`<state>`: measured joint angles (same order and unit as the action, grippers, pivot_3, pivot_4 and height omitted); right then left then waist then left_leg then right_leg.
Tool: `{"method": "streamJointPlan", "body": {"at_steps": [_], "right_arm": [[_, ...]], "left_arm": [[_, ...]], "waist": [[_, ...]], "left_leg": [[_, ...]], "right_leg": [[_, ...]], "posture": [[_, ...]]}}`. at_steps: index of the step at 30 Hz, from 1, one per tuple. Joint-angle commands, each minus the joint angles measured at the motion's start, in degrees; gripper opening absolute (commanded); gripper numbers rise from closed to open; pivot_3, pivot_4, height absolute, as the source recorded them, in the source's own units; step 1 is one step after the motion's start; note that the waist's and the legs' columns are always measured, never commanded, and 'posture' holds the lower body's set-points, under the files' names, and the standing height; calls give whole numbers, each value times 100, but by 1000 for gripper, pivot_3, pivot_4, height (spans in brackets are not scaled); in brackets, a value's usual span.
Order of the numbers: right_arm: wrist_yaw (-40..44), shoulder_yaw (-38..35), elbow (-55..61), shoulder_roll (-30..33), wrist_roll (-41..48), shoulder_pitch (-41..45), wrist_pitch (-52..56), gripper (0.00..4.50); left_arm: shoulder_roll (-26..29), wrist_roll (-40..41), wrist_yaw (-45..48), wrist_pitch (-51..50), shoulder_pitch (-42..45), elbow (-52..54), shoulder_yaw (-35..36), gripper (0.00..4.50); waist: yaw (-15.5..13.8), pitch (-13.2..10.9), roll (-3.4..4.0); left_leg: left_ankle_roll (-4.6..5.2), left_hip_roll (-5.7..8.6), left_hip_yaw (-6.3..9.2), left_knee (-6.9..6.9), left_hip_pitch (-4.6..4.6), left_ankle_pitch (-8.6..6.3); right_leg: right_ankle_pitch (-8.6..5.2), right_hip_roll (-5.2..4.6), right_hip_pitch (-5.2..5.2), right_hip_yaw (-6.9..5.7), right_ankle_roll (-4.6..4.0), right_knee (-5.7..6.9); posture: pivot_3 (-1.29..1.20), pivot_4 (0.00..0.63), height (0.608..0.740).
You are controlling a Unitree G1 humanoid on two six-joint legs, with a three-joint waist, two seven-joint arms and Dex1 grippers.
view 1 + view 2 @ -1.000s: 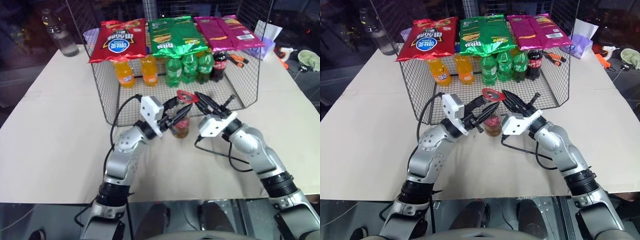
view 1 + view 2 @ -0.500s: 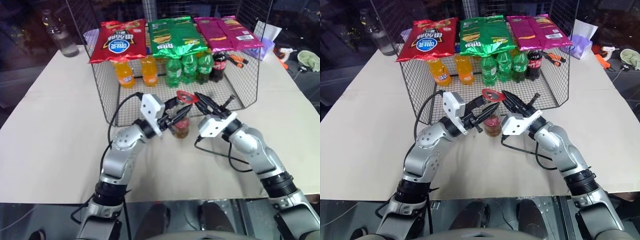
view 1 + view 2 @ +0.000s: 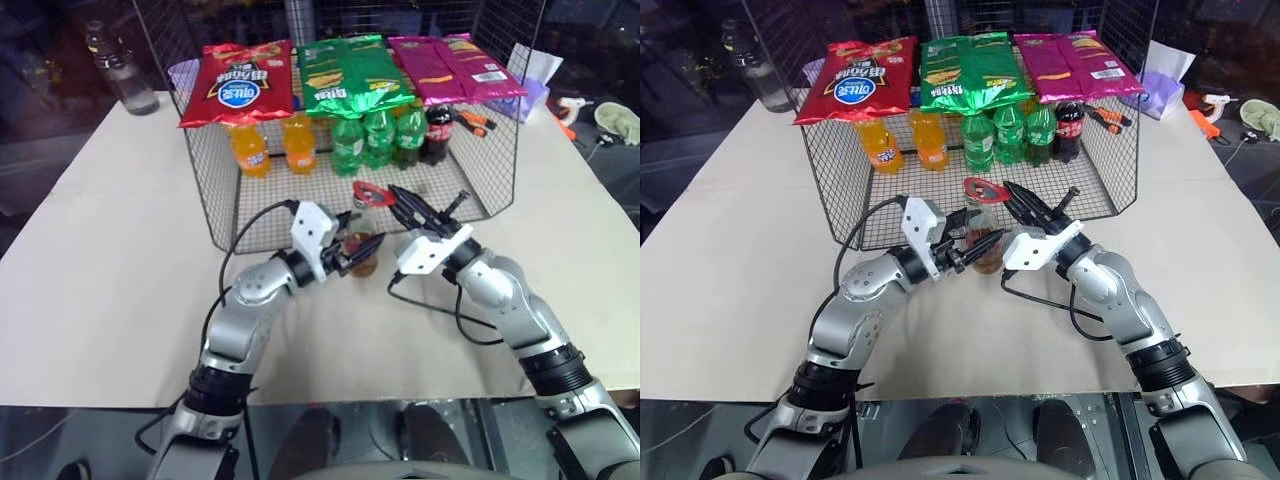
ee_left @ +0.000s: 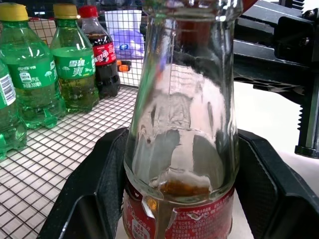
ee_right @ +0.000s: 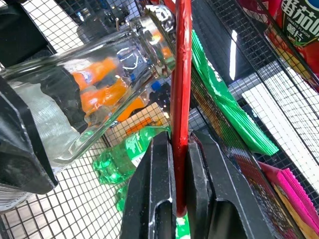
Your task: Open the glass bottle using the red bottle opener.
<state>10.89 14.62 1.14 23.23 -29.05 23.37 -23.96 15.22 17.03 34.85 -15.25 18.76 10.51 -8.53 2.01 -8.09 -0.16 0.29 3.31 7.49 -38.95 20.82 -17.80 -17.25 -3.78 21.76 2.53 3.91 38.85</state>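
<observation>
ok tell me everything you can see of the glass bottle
The glass bottle is clear, with a narrow neck, a red label round its body and a little amber liquid at the label line. It stands upright on the table in front of the wire basket, between the fingers of the left gripper. The red bottle opener, clamped in the right gripper, sits at its mouth.

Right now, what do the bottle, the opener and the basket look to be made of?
Bottle: clear glass, glossy; you see through it, with sharp reflections. Opener: thin, flat, smooth red; likely painted metal or plastic, can't tell which. Basket: dark wire mesh, probably coated metal; an open grid.
</observation>
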Motion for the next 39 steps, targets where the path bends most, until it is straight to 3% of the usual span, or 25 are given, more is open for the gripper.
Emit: {"method": "streamJointPlan", "body": {"at_steps": [1,24,28,31,39], "right_arm": [[31,40,-47,6,-53,-18,16,0],[5,57,-78,-28,-64,-29,0,0],[1,61,-89,-30,-72,-20,-5,0],[-5,63,-92,-26,-89,-17,-11,0],[5,80,-80,37,-164,15,-55,0]], "left_arm": [[-41,94,-37,41,151,263,131,3123],[27,209,-96,-468,238,669,175,3123],[-39,220,-108,-470,285,627,170,2027],[-58,195,-113,-467,316,598,137,1679],[-15,165,-120,-498,249,519,118,1657]], "waist": [[0,0,0],[2,-1,0],[0,-1,0],[-3,-1,0],[-3,-1,0]], "left_leg": [[0,0,0,0,0,0],[0,-2,-2,6,-1,0],[0,-2,-2,6,-1,0],[0,-2,-2,7,-4,0],[0,-2,-2,7,-4,0]], "right_leg": [[0,0,0,0,0,0],[0,1,1,2,0,-2],[0,1,1,2,0,-2],[0,1,-1,2,0,-2],[0,1,-1,2,0,-2]], "posture": [[0,150,740],[0,150,740],[0,150,740],[0,150,740],[0,150,740]]}}
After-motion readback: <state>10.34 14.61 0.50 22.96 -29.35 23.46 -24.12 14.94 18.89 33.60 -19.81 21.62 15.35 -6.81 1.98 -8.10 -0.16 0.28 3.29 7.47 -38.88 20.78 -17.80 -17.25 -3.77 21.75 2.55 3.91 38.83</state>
